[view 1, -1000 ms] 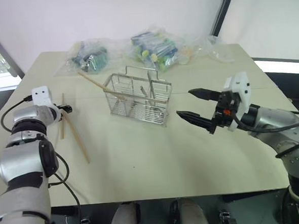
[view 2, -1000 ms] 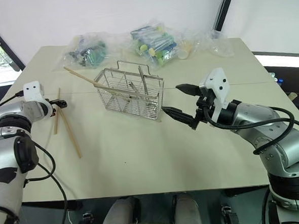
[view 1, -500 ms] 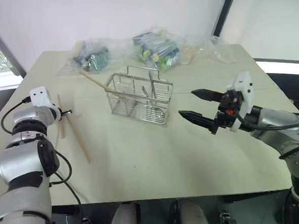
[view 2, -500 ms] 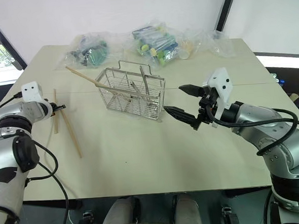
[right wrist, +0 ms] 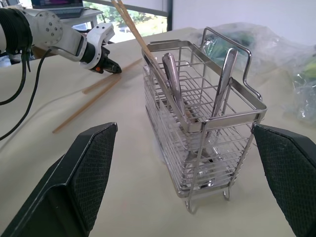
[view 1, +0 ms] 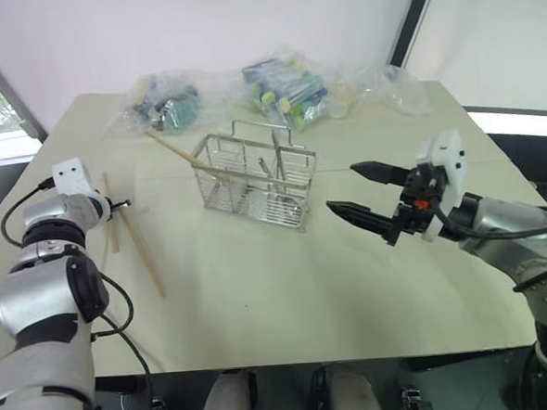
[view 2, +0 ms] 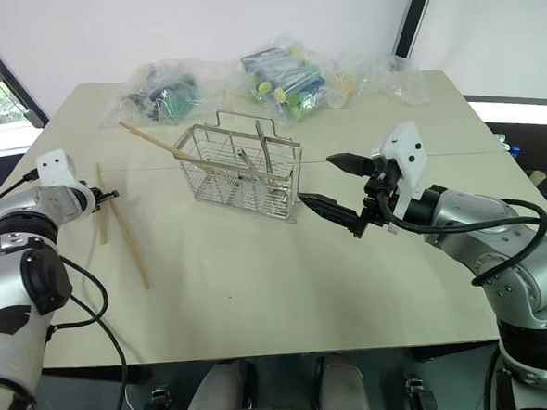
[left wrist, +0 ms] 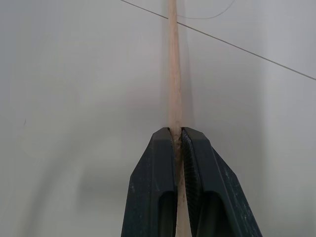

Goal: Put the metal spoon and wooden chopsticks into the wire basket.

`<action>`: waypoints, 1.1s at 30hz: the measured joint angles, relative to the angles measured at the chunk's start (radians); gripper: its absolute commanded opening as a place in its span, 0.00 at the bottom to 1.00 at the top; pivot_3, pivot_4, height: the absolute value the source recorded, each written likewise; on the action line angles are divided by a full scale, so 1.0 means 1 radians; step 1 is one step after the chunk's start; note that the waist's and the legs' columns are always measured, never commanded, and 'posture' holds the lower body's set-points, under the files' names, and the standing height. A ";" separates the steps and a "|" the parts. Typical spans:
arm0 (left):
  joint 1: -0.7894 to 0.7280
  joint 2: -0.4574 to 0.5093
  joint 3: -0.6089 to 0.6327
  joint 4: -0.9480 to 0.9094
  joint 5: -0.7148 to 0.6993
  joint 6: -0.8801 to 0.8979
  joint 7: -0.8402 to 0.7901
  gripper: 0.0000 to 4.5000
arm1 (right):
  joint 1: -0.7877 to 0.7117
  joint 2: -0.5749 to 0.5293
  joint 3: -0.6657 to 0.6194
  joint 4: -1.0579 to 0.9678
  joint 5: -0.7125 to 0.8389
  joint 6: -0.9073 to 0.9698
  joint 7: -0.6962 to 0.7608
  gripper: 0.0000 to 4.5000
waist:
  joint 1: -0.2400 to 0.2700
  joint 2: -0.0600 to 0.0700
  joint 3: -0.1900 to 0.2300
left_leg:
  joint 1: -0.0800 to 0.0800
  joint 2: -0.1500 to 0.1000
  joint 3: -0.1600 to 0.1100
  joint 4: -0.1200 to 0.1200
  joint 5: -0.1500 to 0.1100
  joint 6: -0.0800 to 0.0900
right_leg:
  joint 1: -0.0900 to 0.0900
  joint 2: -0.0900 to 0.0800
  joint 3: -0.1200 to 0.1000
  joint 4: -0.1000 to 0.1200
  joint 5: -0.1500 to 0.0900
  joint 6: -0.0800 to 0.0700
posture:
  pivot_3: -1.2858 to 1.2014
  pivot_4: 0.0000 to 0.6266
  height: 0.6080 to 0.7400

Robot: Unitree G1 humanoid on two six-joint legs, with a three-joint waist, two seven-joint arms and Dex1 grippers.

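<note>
The wire basket (view 1: 245,193) stands mid-table. A wooden chopstick (view 1: 182,153) leans out of it to the left, and the handle of the metal spoon (right wrist: 224,79) stands in it beside another metal handle (right wrist: 170,74). Two more wooden chopsticks (view 1: 142,255) lie on the table at the left. My left gripper (view 1: 121,206) is low over their far ends and is shut on one chopstick (left wrist: 173,74), which runs straight out between its fingers (left wrist: 158,163). My right gripper (view 1: 339,187) hangs open just right of the basket, holding nothing.
Crinkled clear plastic bags (view 1: 160,102) (view 1: 285,85) (view 1: 387,91) lie along the table's far edge behind the basket. A black cable (view 1: 122,316) trails by my left arm near the table's left edge. Bare tabletop (view 1: 260,289) stretches in front of the basket.
My left gripper has shut on a chopstick at the table's left; a second ago its fingers stood apart there. The right gripper has stayed open in place.
</note>
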 measured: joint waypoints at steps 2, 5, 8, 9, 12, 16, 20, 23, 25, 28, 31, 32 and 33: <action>0.000 0.003 0.008 -0.004 -0.006 -0.008 -0.009 0.01 | -0.001 -0.005 0.000 0.004 -0.003 -0.001 0.004 1.00 | 0.000 0.000 0.000 | 0.000 0.000 0.000 0.000 0.000 0.000 | 0.000 0.000 0.000 0.000 0.000 0.000 | 0.52 0.24 0.19; 0.000 0.024 0.012 -0.029 -0.015 -0.049 -0.025 0.01 | -0.001 -0.008 0.000 0.017 -0.010 -0.002 0.006 1.00 | 0.000 -0.001 0.000 | 0.000 0.000 0.000 0.000 0.000 0.000 | 0.000 0.000 0.000 0.000 0.000 0.000 | 0.52 0.24 0.19; -0.002 0.040 0.060 -0.123 -0.054 -0.132 -0.043 0.01 | -0.001 -0.008 0.000 0.018 -0.014 -0.003 0.004 1.00 | -0.001 -0.001 0.000 | -0.001 0.000 -0.001 0.000 0.000 -0.001 | -0.001 0.000 0.000 0.000 0.000 0.000 | 0.52 0.24 0.19; -0.008 0.040 0.072 -0.160 -0.066 -0.151 -0.052 0.01 | -0.001 -0.008 0.000 0.018 -0.015 -0.003 0.002 1.00 | 0.000 -0.001 0.000 | -0.001 0.000 -0.001 0.000 0.001 -0.001 | -0.001 -0.001 0.000 0.000 0.000 0.000 | 0.52 0.24 0.19; -0.027 0.039 0.113 -0.297 -0.122 -0.194 -0.076 0.01 | -0.001 -0.003 0.000 0.018 -0.015 -0.003 -0.004 1.00 | 0.001 0.000 0.000 | -0.001 0.000 -0.001 0.000 0.001 -0.002 | 0.000 -0.002 0.000 -0.001 0.000 0.000 | 0.52 0.24 0.19; -0.035 -0.077 0.208 -0.578 -0.301 -0.182 -0.134 0.01 | -0.001 0.001 0.000 0.016 -0.016 -0.003 -0.012 1.00 | 0.005 0.000 0.000 | -0.003 -0.001 -0.003 0.003 0.002 -0.004 | 0.002 -0.002 0.000 -0.002 0.000 0.000 | 0.52 0.24 0.19; -0.066 -0.194 0.207 -0.784 -0.429 -0.132 -0.165 0.01 | -0.001 0.006 0.001 0.016 -0.016 -0.003 -0.017 1.00 | 0.000 0.001 0.000 | -0.001 -0.002 -0.002 0.003 0.003 -0.005 | 0.005 -0.003 0.000 -0.004 0.000 0.000 | 0.52 0.24 0.19; -0.067 -0.266 0.179 -0.859 -0.474 -0.106 -0.183 0.01 | -0.001 0.006 0.001 0.015 -0.016 -0.003 -0.023 1.00 | -0.003 0.003 0.001 | 0.002 -0.001 -0.002 0.001 0.003 -0.004 | 0.007 -0.001 0.000 -0.003 0.000 0.001 | 0.52 0.24 0.19; -0.063 -0.300 0.145 -0.880 -0.477 -0.104 -0.193 0.01 | -0.001 0.006 0.001 0.015 -0.015 -0.003 -0.029 1.00 | -0.002 0.003 0.001 | 0.004 0.000 -0.002 0.001 0.003 -0.004 | 0.007 0.000 0.000 -0.002 0.000 0.000 | 0.52 0.24 0.19; -0.054 -0.325 0.102 -0.885 -0.475 -0.104 -0.223 0.01 | 0.007 0.006 -0.001 0.001 -0.014 -0.003 -0.043 1.00 | -0.002 0.003 0.001 | 0.005 0.000 -0.002 0.000 0.002 -0.004 | 0.007 0.000 0.000 -0.002 0.000 0.000 | 0.52 0.24 0.19; -0.053 -0.327 0.090 -0.884 -0.473 -0.104 -0.238 0.01 | 0.027 0.006 -0.009 -0.016 -0.007 -0.003 -0.053 1.00 | -0.002 0.003 0.002 | 0.006 0.000 -0.002 0.000 0.002 -0.004 | 0.008 0.001 0.000 -0.002 0.000 0.000 | 0.52 0.24 0.19; -0.053 -0.326 0.086 -0.884 -0.473 -0.104 -0.245 0.01 | 0.036 0.006 -0.013 -0.019 -0.007 -0.002 -0.059 1.00 | -0.001 0.003 0.002 | 0.006 0.000 -0.002 0.000 0.002 -0.004 | 0.008 0.001 0.000 -0.002 0.000 0.000 | 0.52 0.24 0.19; -0.053 -0.326 0.084 -0.884 -0.473 -0.104 -0.249 0.01 | 0.039 0.006 -0.016 -0.021 -0.007 -0.002 -0.064 1.00 | -0.001 0.003 0.002 | 0.006 0.000 -0.001 0.000 0.002 -0.004 | 0.008 0.000 -0.001 -0.002 0.000 0.000 | 0.52 0.24 0.19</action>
